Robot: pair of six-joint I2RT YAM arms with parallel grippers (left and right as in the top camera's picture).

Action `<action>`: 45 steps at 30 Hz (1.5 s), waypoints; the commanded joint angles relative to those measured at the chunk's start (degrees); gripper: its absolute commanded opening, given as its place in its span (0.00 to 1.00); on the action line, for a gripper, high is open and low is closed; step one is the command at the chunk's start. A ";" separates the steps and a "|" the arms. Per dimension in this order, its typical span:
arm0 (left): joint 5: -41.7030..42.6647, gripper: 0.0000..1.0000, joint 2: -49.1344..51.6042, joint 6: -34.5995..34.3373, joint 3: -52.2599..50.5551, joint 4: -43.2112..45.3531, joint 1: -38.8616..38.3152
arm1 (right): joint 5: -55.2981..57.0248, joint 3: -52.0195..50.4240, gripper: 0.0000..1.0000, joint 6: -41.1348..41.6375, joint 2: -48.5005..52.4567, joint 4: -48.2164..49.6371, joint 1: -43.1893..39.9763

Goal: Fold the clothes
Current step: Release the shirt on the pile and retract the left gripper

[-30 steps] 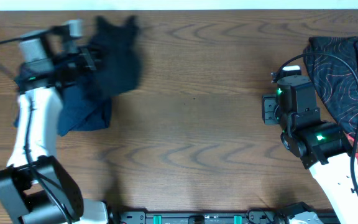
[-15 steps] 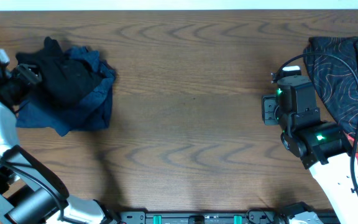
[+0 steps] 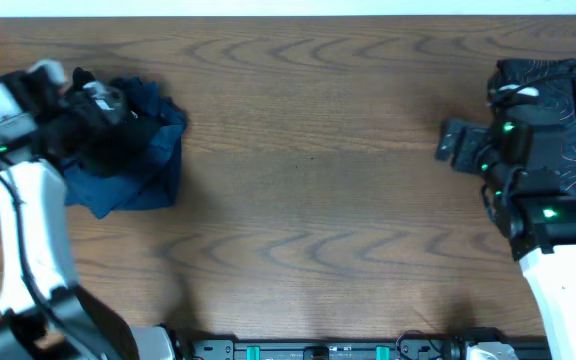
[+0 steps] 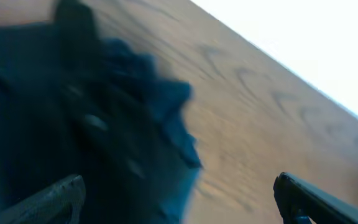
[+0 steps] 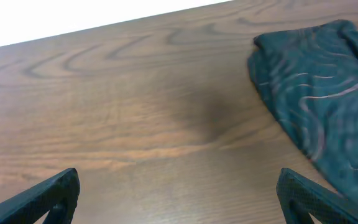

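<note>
The clothes lie in two places. A crumpled black garment (image 3: pixel 108 145) rests on a navy-blue piece (image 3: pixel 148 165) at the table's left. My left gripper (image 3: pixel 116 102) hovers over the top of this pile, open and empty. In the blurred left wrist view the gripper (image 4: pixel 179 202) is wide apart above the dark blue cloth (image 4: pixel 73 124). Dark blue fabric with thin pale wavy lines (image 3: pixel 568 90) lies at the far right, partly under my right arm. My right gripper (image 3: pixel 456 143) is open just left of it, over bare wood. In the right wrist view the gripper (image 5: pixel 179 199) holds nothing, and the patterned fabric (image 5: pixel 322 99) lies to its right.
The brown wooden table (image 3: pixel 308 190) stretches between the two piles. Its far edge meets a white strip (image 5: pixel 73 15) at the back. Cables run along my right arm over the patterned fabric.
My left gripper let go of the black garment, which now lies on the navy piece, and came back over the pile open. My right gripper opened wider and moved back toward the patterned fabric.
</note>
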 commanded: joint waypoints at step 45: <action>-16.02 0.98 -56.65 6.49 -19.26 -25.49 -17.44 | 7.32 -9.68 0.99 5.31 -46.03 -37.75 -6.23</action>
